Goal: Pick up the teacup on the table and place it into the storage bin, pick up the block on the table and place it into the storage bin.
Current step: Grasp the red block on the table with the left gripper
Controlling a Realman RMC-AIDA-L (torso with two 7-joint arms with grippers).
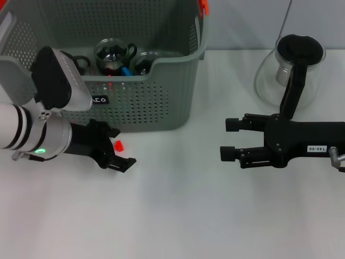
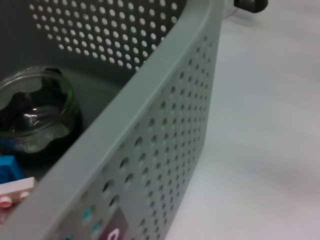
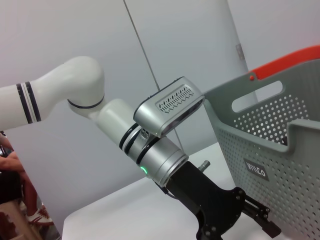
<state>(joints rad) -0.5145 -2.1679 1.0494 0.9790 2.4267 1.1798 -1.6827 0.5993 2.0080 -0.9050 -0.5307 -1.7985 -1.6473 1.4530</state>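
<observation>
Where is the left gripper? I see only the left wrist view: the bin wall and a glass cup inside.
Observer: The head view shows the left gripper low over the table, just in front of the bin, jaws open.
Operator: Is any block outside the bin?
Observer: Yes, a small red block shows between those jaws, apparently not gripped.
Operator: And the right gripper?
Observer: The right gripper is open and empty, to the right of the bin, near a glass jug.
</observation>
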